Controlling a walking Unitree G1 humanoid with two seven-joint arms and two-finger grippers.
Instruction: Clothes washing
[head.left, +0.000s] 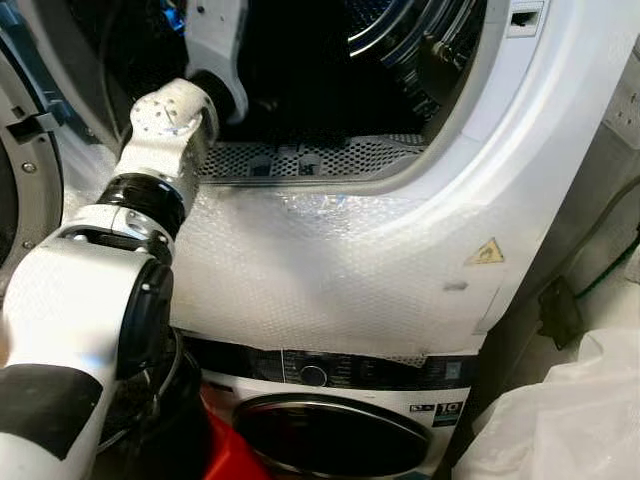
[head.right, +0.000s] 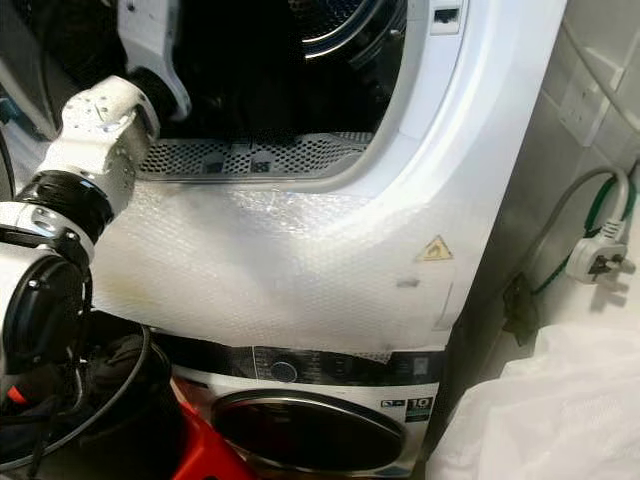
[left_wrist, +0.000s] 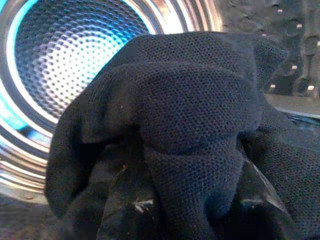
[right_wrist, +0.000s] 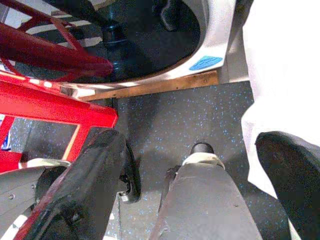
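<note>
A: Upper machine, open drum (head.left: 400, 40), top of frame; my left arm (head.left: 170, 120) reaches in from lower left.

B: And the load?

A: The dark garment (left_wrist: 190, 130) sits bunched directly ahead of the left gripper (left_wrist: 190, 220), pinched between its fingers, drum beyond. Right gripper (right_wrist: 145, 200) hangs spread, idle.

You're seeing the left arm (head.left: 150, 170) reaching up and forward, elbow bent low, silver wrist angled upward. The left gripper (left_wrist: 190, 200) is clamping a bunched dark cloth (left_wrist: 190, 115), fingers mostly buried under the fabric. The right gripper (right_wrist: 180, 190) is hanging idle and pointing down at the floor, its two black fingers (right_wrist: 80, 190) spreading apart with nothing between them.
</note>
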